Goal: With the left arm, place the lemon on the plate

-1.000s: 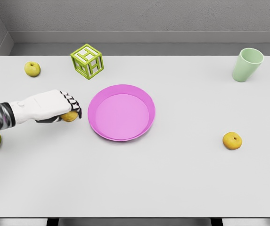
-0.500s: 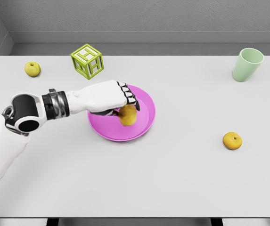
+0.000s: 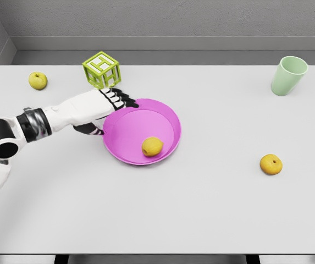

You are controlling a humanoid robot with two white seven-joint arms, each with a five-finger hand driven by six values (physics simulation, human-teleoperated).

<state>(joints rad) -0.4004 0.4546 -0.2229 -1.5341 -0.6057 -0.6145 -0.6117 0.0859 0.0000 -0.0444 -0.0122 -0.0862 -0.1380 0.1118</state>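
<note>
Lying free in the lower middle of the pink plate (image 3: pixel 125 113), the lemon (image 3: pixel 152 147) looks delivered, so the left robot hand (image 3: pixel 103 104), fingers spread and empty at the plate's upper-left rim, should lift clear without nudging the green cube (image 3: pixel 101 70).

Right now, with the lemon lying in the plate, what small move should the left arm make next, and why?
Probably draw the left hand back toward the table's left edge. The lemon rests free inside the pink plate, and the open fingers hold nothing, hovering at the plate's upper-left rim close to the green cube, so retreat leftward avoids bumping either.
</note>
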